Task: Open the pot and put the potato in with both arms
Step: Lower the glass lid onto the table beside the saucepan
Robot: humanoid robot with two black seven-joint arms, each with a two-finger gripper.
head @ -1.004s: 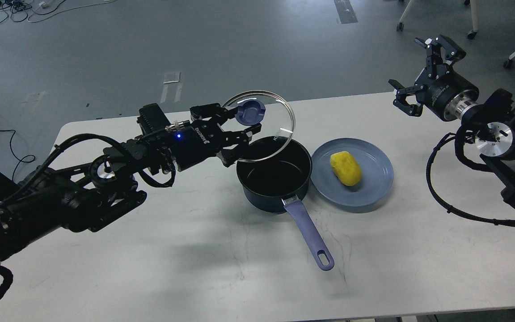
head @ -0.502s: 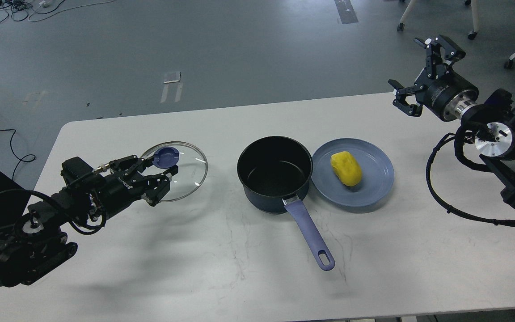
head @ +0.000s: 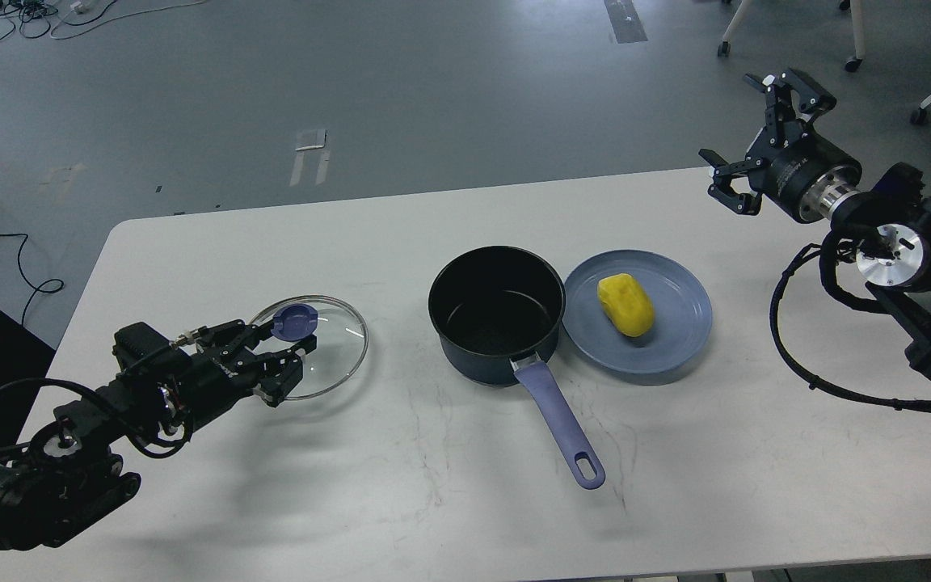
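The dark navy pot (head: 473, 356) stands open at the table's middle, its black inside empty, its periwinkle handle (head: 559, 425) pointing toward me. The glass lid (head: 334, 356) with its blue knob (head: 294, 322) lies low at the table's left. My left gripper (head: 291, 335) has its fingers closed around the knob. The yellow potato (head: 625, 304) lies on a shallow blue plate (head: 680, 343) just right of the pot. My right gripper (head: 747, 133) is open and empty, raised over the table's far right edge, well away from the potato.
The white table (head: 433, 501) has a rounded far-left corner and a front edge near me. My right arm's black cable (head: 805, 376) loops over the table's right side. Chair legs and cables are on the grey floor beyond.
My left gripper carried the lid from above the pot leftward and down to the table's left side. The pot now stands open. My right gripper has barely moved.
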